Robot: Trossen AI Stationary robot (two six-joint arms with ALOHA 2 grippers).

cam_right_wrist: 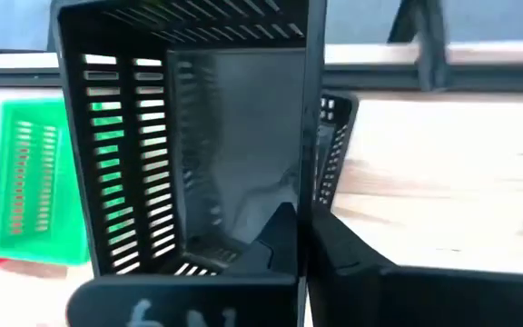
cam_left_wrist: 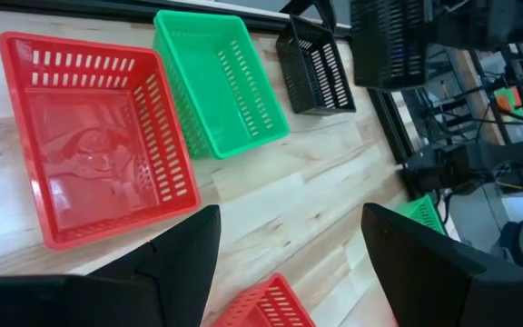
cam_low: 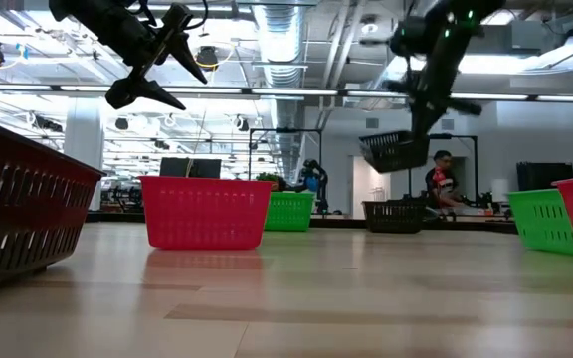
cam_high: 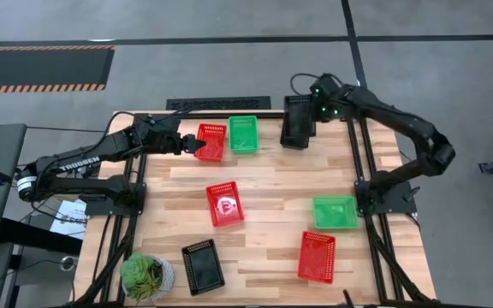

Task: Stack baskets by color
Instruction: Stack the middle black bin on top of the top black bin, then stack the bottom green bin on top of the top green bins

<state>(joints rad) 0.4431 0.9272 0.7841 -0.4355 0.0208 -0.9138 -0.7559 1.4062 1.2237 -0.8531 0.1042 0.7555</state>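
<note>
1. Our right gripper (cam_low: 418, 124) has its jaws clamped on a black basket's (cam_low: 394, 151) wall, holding it in the air directly above a second black basket (cam_low: 395, 215) on the surface (cam_high: 272, 184).
2. Our left gripper (cam_left_wrist: 284, 263), jaws open and empty, hovers beside a red basket (cam_left_wrist: 98, 136).

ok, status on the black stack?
Right gripper shut on black basket, lifted over second black basket. Left gripper open above red basket. Nothing in the way.
</note>
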